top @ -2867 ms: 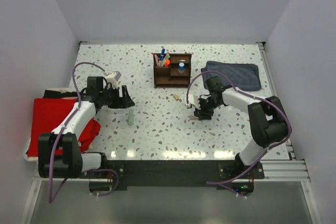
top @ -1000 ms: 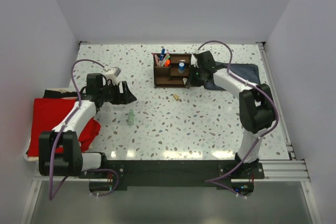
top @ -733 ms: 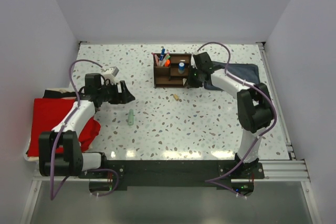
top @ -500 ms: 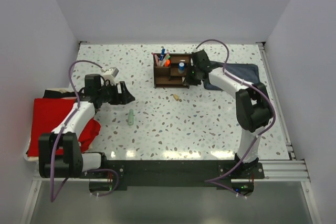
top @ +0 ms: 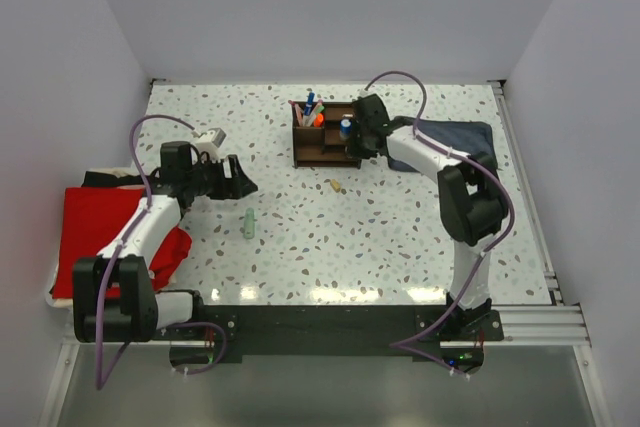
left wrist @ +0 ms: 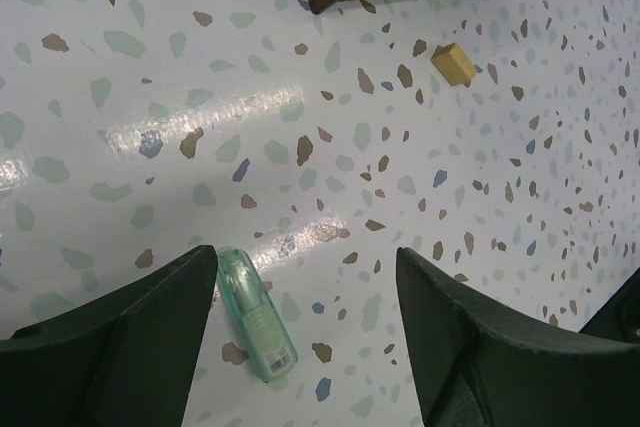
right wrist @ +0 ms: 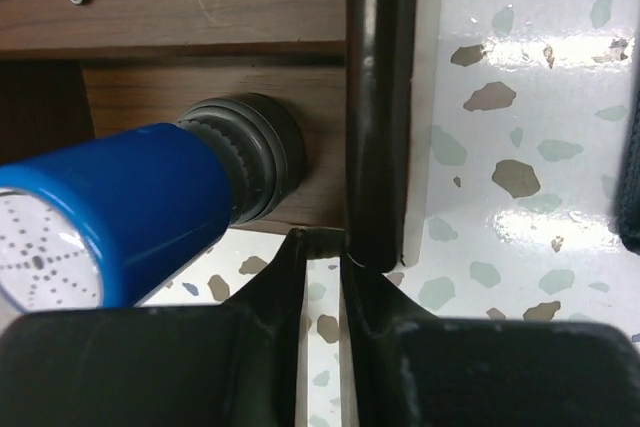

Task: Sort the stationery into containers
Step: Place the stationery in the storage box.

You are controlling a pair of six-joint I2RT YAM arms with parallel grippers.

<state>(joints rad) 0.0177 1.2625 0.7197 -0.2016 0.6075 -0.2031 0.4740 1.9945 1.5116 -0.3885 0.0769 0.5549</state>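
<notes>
The dark brown organizer [top: 318, 153] stands at the table's far middle, with pens [top: 310, 108] and an orange highlighter [top: 318, 119] in its left compartment and a blue cylinder [top: 345, 128] [right wrist: 110, 217] in its right one. My right gripper [top: 362, 141] [right wrist: 320, 239] hangs at the organizer's [right wrist: 200, 7] right compartment, beside the cylinder, nearly shut and empty. A pale green tube [top: 248, 224] [left wrist: 255, 317] lies on the table by the left finger of my open left gripper [top: 236, 179] [left wrist: 305, 257]. A small tan bit [top: 336, 185] [left wrist: 452, 63] lies in front of the organizer.
A folded blue-grey cloth [top: 455, 144] lies right of the organizer, under my right arm. A red cloth [top: 105, 232] covers the table's left edge beside my left arm. White walls close the table at the back and sides.
My right gripper has moved back from in front of the organizer to over its right compartment. The left arm has barely moved and stays open.
</notes>
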